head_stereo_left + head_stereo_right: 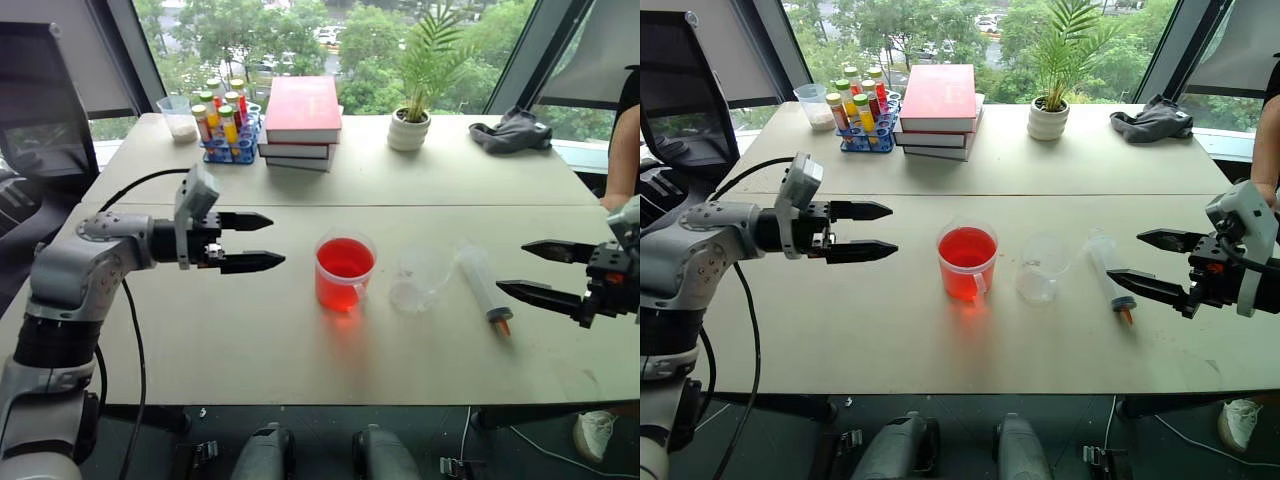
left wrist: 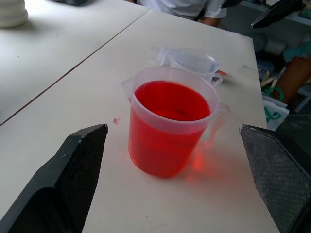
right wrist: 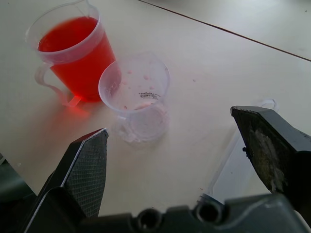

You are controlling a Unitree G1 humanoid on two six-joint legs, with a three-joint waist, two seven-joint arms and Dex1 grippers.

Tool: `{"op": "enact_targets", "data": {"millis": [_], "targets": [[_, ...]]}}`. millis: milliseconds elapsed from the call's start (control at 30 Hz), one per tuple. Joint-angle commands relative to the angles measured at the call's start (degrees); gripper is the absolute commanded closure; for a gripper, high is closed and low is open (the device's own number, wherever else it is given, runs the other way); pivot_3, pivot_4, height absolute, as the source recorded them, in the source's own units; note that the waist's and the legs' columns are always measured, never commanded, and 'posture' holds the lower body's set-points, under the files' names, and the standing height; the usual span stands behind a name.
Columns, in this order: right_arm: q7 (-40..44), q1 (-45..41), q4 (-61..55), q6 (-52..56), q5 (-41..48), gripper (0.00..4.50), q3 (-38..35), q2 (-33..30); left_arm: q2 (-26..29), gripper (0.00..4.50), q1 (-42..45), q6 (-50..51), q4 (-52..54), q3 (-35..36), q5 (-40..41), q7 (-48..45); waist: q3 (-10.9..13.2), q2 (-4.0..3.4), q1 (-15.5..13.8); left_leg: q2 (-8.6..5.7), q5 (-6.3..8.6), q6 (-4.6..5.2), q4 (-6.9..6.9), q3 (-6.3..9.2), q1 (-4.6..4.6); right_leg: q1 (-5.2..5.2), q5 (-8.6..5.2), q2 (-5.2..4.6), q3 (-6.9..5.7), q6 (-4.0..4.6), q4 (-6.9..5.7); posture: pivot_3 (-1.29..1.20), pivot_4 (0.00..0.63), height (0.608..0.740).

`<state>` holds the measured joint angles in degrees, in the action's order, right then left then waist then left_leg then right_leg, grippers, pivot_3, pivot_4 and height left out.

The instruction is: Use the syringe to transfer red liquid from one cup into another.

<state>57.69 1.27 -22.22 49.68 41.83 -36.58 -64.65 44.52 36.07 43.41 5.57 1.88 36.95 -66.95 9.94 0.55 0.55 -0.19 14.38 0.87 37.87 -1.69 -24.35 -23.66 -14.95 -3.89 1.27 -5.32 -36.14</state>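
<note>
A see-through plastic cup full of bright red liquid is standing near the middle of the pale table. Just beside it, on its right, a small clear plastic cup is sitting with only a few tiny pink drops inside. A big clear plastic syringe with an orange-red tip is lying flat on the table just to the right of the clear cup, with its tip pointing toward the near edge.

The left gripper is hanging in the air to the left of the red cup, pointing at it, and its black fingers are spread wide apart, holding nothing. The right gripper is hanging to the right of the syringe, pointing toward it, and its fingers are wide apart too, holding nothing.

Further back, red books, a rack of small bottles and a little potted plant are sitting on the table.
</note>
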Motion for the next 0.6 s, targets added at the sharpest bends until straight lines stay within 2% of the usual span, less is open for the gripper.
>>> {"op": "enact_targets", "data": {"millis": [33,600], "targets": [[-0.1,-0.3,-0.5,-0.4,-0.1,0.06,-2.2,-0.2,0.9,0.0,1.2,-0.9,0.3,0.5,-0.1,-0.8,0.0,0.0,0.0,0.0,0.0,0.0,0.0,0.0,0.0,0.0,0.0,0.0,0.0,0.0,0.0,0.0,0.15,0.74],[-3.8,-1.8,-0.4,0.5,-0.6,0.06,-1.2,0.7,0.1,0.0,3.5,-1.7,-1.6,-0.5,-0.6,-2.2,0.0,0.0,-0.1,-0.03,-0.01,0.01,0.01,-0.01,0.0,0.02,0.01,0.0,-0.02,-0.01,-0.01,0.0,0.15,0.74]]}}
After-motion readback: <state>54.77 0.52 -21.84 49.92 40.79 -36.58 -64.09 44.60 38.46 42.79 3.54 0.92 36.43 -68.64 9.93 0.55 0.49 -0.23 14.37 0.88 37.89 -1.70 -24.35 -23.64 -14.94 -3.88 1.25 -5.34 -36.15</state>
